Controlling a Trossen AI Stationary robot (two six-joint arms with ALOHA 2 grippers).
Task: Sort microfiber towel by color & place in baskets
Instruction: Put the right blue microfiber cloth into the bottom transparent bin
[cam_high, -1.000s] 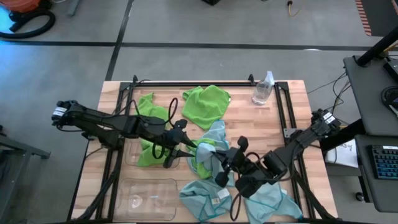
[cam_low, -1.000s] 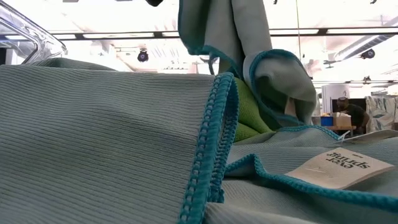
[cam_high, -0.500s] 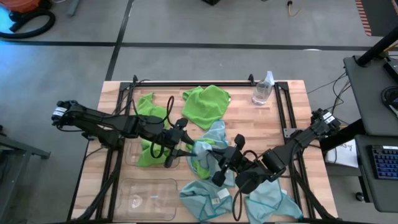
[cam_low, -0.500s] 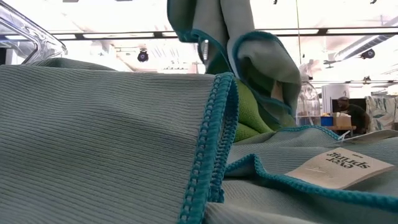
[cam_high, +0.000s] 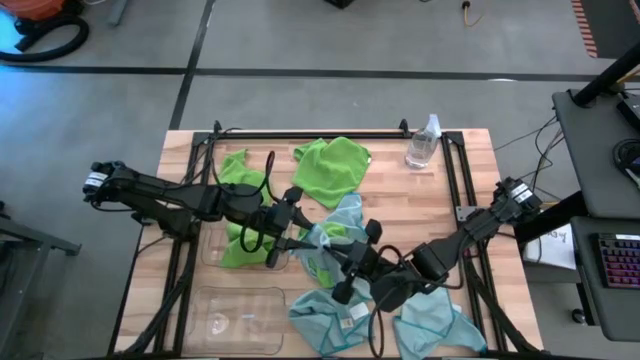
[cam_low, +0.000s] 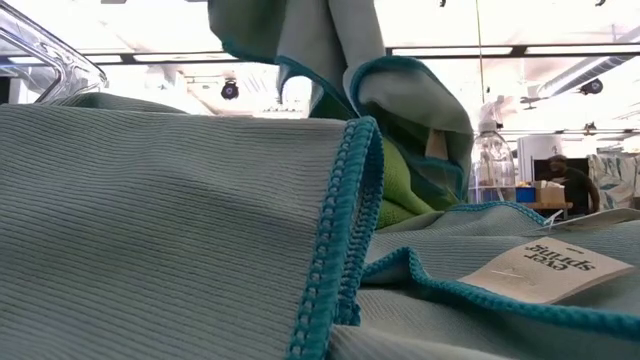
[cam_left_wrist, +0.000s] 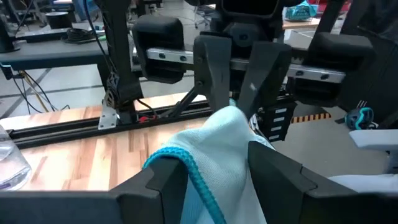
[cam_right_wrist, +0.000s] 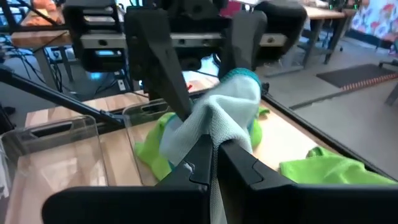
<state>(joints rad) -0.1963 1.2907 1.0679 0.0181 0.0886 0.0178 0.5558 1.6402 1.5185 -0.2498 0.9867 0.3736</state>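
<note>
Mid-table, right end effector (cam_high: 340, 283) clamped on pale blue towel (cam_high: 335, 236), lifted clear of the pile; left end effector (cam_high: 297, 237), fingers apart around its hem, likely for handover toward empty basket (cam_high: 232, 315).

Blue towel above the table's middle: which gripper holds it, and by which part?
The right gripper pinches a bunched fold of the blue towel. The left gripper straddles its teal-stitched edge, fingers apart.

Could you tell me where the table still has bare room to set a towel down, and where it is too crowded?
Free: the bare wood in front of the spray bottle, between the towels and the right rail, and the empty near basket. Crowded: the centre, where the left gripper and right gripper meet over a lifted blue towel, and the far basket, holding a green towel.
</note>
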